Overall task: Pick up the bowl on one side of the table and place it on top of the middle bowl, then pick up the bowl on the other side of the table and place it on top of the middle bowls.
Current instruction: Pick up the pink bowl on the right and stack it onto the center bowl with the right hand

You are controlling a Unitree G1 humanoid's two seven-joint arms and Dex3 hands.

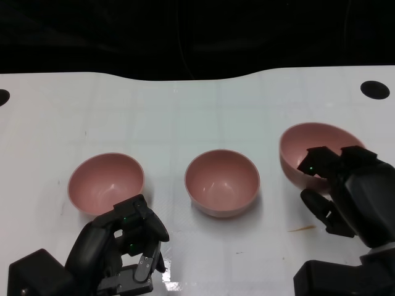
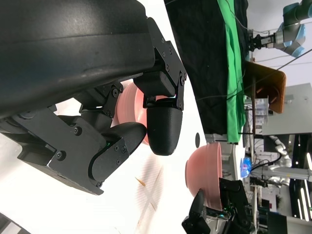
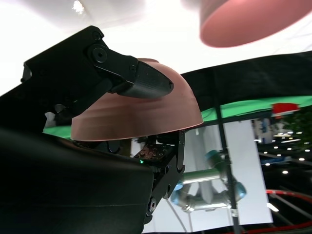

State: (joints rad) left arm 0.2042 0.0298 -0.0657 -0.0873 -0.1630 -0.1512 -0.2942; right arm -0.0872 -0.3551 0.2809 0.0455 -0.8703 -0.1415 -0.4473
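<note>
Three pink bowls show in the head view. The left bowl (image 1: 106, 182) and the middle bowl (image 1: 222, 182) stand upright on the white table (image 1: 185, 117). My right hand (image 1: 349, 191) grips the right bowl (image 1: 311, 151) by its near rim, with fingers inside and out, and the bowl is tilted. In the right wrist view the fingers (image 3: 141, 80) lie over the right bowl's (image 3: 136, 114) outer wall, and the middle bowl (image 3: 248, 22) is beyond. My left hand (image 1: 123, 243) sits just in front of the left bowl, fingers bent, holding nothing. The left wrist view shows the right bowl (image 2: 204, 173) in the right hand (image 2: 219, 214).
Black round holes sit at the table's far right (image 1: 374, 89) and far left (image 1: 2, 97). A small brown streak (image 1: 301, 229) marks the table near my right hand. Dark cloth lies past the far edge (image 1: 185, 37).
</note>
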